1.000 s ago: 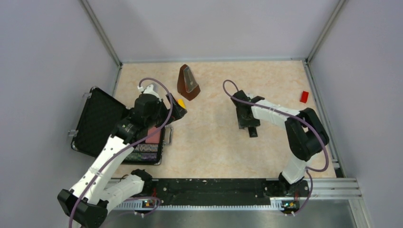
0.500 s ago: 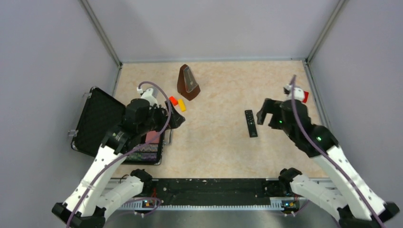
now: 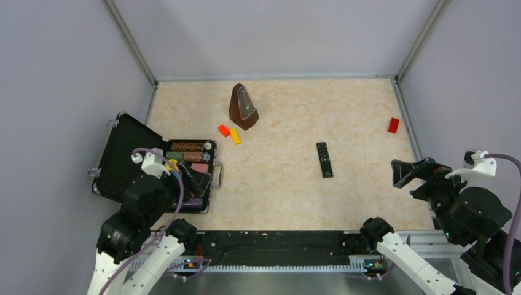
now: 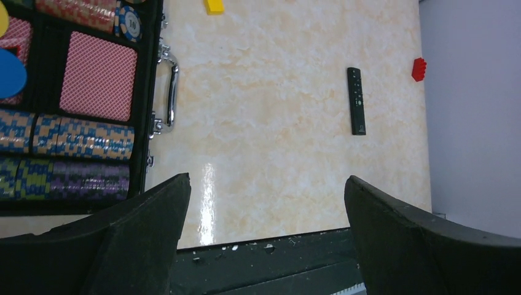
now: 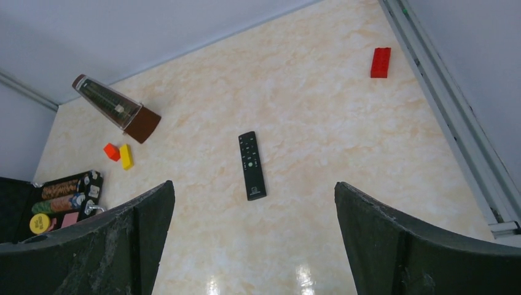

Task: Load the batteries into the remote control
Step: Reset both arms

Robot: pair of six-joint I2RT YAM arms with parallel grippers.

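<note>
The remote control [image 3: 324,159] is a slim black bar lying flat on the table right of centre, buttons up. It also shows in the left wrist view [image 4: 356,100] and in the right wrist view [image 5: 252,165]. The batteries are not in view in any frame. My left gripper [image 3: 195,182] is open and empty, raised over the near edge of the open case; its jaws [image 4: 267,203] stand wide apart. My right gripper [image 3: 407,173] is open and empty, raised near the right front, well back from the remote; its jaws [image 5: 253,221] stand wide apart.
An open black case [image 3: 126,153] of poker chips and cards [image 4: 98,74] lies at the left. A brown metronome [image 3: 243,106] stands at the back, with a small red block [image 3: 223,130] and a yellow block [image 3: 235,136] beside it. A red block [image 3: 393,125] lies by the right wall.
Both arms have pulled back toward the near edge and risen. The right gripper left the remote, which now lies alone on the table. The left gripper moved away from the small blocks.
</note>
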